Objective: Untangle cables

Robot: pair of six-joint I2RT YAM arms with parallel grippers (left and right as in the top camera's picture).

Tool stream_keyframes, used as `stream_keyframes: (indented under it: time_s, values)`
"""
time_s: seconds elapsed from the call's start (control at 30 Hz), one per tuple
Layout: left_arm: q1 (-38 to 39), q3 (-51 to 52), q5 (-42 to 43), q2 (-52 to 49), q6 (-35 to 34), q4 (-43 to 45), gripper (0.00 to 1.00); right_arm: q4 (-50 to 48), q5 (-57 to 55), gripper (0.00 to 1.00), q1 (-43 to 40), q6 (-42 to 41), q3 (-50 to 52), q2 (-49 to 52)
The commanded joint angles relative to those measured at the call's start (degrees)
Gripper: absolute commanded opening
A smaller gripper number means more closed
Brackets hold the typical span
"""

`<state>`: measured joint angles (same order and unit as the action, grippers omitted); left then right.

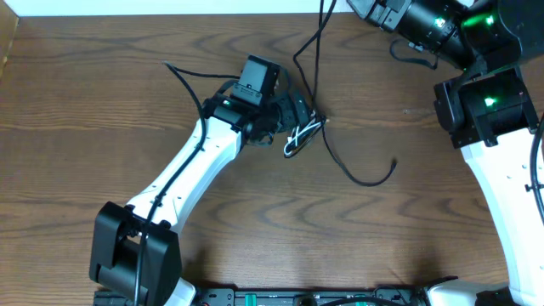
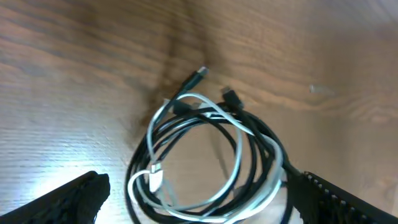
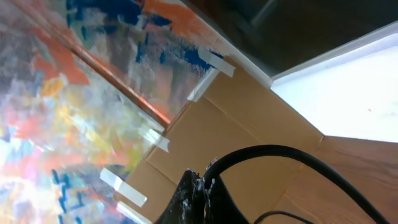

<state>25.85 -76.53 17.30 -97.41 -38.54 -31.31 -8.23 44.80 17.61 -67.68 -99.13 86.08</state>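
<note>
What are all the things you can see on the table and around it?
table: one, brown wood, under everything.
cable coil: one tangle, white and black loops, mid-table.
black cable: one, runs from the cable coil off the top edge; a black tail curls out to the right of the coil.
cardboard wall: brown, in the right wrist view.
tape strips: several, pale, at the cardboard's edge.
painted sheet: one, many colours, beside the cardboard.
left gripper: black, open over the cable coil.
right gripper: black, shut, seemingly pinching the black cable.
</note>
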Motion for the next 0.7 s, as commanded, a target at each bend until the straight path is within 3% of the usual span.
stream_keyframes:
  time_s: [0.0, 0.17, 0.3, 0.53, 0.67]
  values:
    - [0.2, -0.4, -1.5, -0.9, 1.9, -1.3, 0.98, 3.2, 0.8, 0.01, 0.2, 8.1, -1.0, -1.1]
    - [0.2, -0.4, -9.3, -1.0, 1.6, -5.9, 0.99, 16.2, -3.4, 0.01, -1.6, 15.9, -1.0, -1.1]
    - [0.2, -0.4, -9.5, -1.1, 1.4, -8.7, 0.99, 29.1, -7.9, 0.01, -2.4, 23.0, -1.0, -1.0]
    - [0.2, -0.1, -9.5, -1.1, 1.4, -9.8, 0.99, 49.6, -31.3, 0.02, -2.4, 30.7, -1.0, -0.9]
    - [0.2, 0.3, -9.4, -1.2, 1.4, -9.8, 0.99, 55.0, -42.4, 0.19, -2.4, 35.9, -1.0, -0.9]
